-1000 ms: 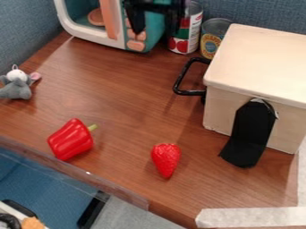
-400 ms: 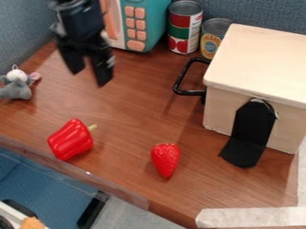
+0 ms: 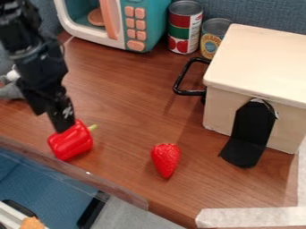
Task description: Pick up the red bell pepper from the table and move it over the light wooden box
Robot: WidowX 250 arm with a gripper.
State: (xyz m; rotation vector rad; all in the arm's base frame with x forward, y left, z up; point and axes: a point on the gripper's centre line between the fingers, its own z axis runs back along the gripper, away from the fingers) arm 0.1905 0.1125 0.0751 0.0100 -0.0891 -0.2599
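At the left of the camera view the black gripper hangs open, directly over the red bell pepper. One finger overlaps the pepper's upper edge; whether it touches cannot be told. The pepper lies on its side with its green stem to the right, near the table's front edge. A red strawberry lies to the right of it, tip toward the front. Behind the arm, a grey plush mouse is partly hidden.
A pale wooden box with a black handle stands at the right. A toy microwave, a red-labelled can and a shorter can are at the back. The brown table has a clear plastic strip along its front edge.
From the back near the microwave, the gripper has moved left and then forward and down to the pepper. The pepper and strawberry have kept their places.
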